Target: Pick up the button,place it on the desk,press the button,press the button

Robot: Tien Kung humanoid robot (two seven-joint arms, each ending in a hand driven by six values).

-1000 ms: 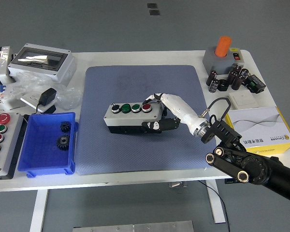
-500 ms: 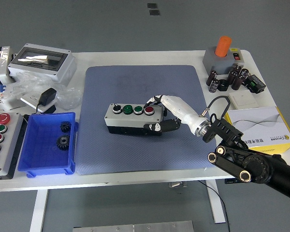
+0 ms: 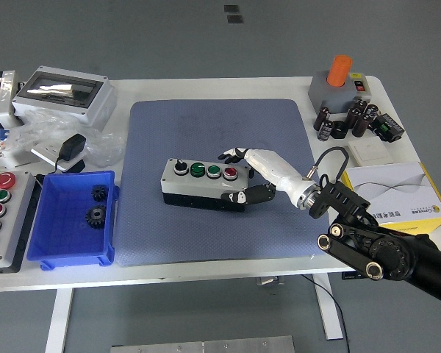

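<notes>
Nearest, the right arm point(image 3: 382, 254), black and jointed, coming in from the lower right corner and reaching up and leftward over the blue mat point(image 3: 220, 176). At its end the right hand point(image 3: 253, 176), white with dark fingertips, opening around the right end of the button box point(image 3: 204, 184): thumb point(image 3: 244, 196) by the box's near side, fingers point(image 3: 231, 154) curved over its far top edge. Box resting on the mat, stretching leftward from the hand, grey on top and black below, with a black knob, two green buttons and a red button point(image 3: 230, 173) in a row; the red one closest to the palm. Well to the left of the hand, a blue bin point(image 3: 73, 220) holding two dark gears, and beyond that at the table's edge another panel of coloured buttons point(image 3: 0, 213). To the right of the hand, a yellow-and-white box point(image 3: 397, 191). Farther off to the right, a grey base with an orange cylinder point(image 3: 340, 71) and a cluster of small dark parts. Far left, a grey enclosure with a clear lid point(image 3: 62, 92).
</notes>
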